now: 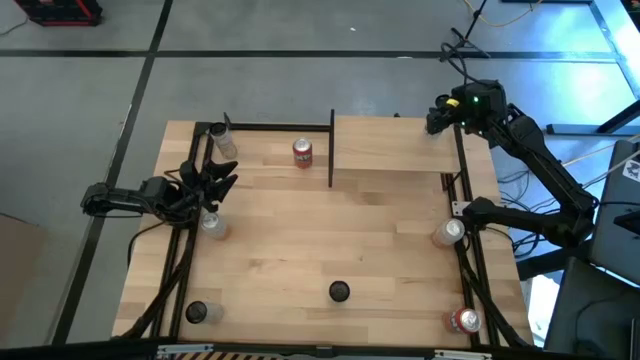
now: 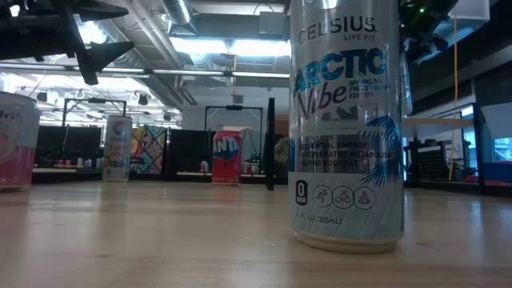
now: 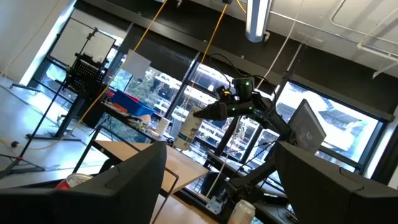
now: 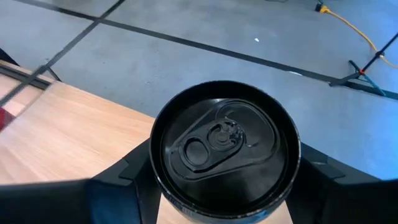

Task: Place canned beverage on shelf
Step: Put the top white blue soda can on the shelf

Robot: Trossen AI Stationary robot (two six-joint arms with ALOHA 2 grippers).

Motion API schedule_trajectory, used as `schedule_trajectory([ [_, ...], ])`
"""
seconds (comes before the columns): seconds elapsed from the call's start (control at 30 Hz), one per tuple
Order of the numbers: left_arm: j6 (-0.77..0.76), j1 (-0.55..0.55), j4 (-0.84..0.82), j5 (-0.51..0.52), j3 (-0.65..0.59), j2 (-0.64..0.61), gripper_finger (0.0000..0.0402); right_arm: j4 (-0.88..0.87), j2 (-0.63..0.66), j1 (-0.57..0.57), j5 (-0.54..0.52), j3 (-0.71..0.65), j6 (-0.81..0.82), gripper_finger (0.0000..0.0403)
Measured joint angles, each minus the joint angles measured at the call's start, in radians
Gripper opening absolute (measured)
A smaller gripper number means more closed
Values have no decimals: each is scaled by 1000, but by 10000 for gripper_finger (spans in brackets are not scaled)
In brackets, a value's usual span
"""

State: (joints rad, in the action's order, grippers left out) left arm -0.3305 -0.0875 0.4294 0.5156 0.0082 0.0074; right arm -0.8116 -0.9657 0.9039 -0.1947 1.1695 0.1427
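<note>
My right gripper (image 1: 438, 120) is shut on a black-topped can (image 4: 224, 146) over the far right corner of the shelf (image 1: 390, 145), a light-wood board on black posts. My left gripper (image 1: 215, 185) is open and empty above the table's left edge, beside a silver can (image 1: 212, 223); its fingers stand wide apart in the left wrist view (image 3: 221, 199). A red can (image 1: 302, 152) stands on its base on the tabletop just left of the shelf. My right gripper pinches the can's side wall just below the rim (image 4: 155, 186) between its two fingers (image 4: 124, 180), one on each side. The fingers come from the table's right, slanting down. The can sits upright, top up. The can itself hides whether its base touches the shelf.
Several other cans stand on the table. A tall Celsius can (image 2: 346, 128) is near the front middle (image 1: 340, 291). Others are at the right edge (image 1: 448, 232), front right (image 1: 465, 320), front left (image 1: 197, 312) and far left (image 1: 222, 140). A black post (image 1: 331, 150) stands at the shelf's left side.
</note>
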Motion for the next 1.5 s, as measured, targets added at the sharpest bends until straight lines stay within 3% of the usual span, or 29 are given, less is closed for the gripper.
schedule_trajectory([
  [0.77,0,0,-2,0,0,0,292,-7,7,0,-1,-46,-19,235],
  [1.5,0,0,-2,0,0,0,292,-46,2,0,-8,-45,-77,261],
])
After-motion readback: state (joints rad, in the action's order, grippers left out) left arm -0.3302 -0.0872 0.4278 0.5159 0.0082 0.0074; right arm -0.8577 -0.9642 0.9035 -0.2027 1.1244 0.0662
